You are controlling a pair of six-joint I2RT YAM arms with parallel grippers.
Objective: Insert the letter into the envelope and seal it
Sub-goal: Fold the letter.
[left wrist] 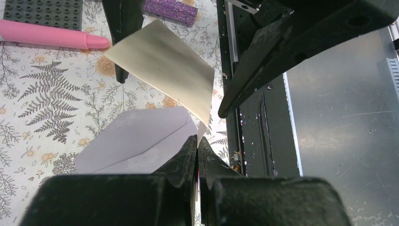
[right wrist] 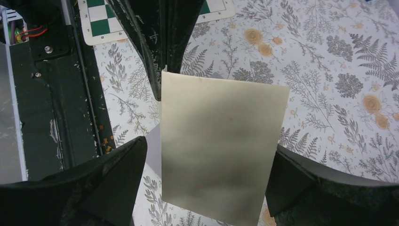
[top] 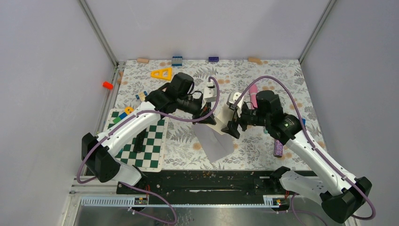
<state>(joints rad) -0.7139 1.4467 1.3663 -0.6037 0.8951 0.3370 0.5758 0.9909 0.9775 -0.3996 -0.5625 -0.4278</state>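
Floral tablecloth (top: 282,80) lay beneath the 2 arms. The left gripper (left wrist: 197,141) pinched the letter (right wrist: 221,146) by 1 edge, aloft above the envelope (left wrist: 136,141). The right gripper (top: 234,129) stood spread around the sheet, apparently mid-handover. Next it likely needed a square, crease-free closing.

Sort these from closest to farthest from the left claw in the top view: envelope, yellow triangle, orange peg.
From the left claw:
1. envelope, lying just on its near side, mid-table.
2. yellow triangle, toward the far left.
3. orange peg, far out on the left side.
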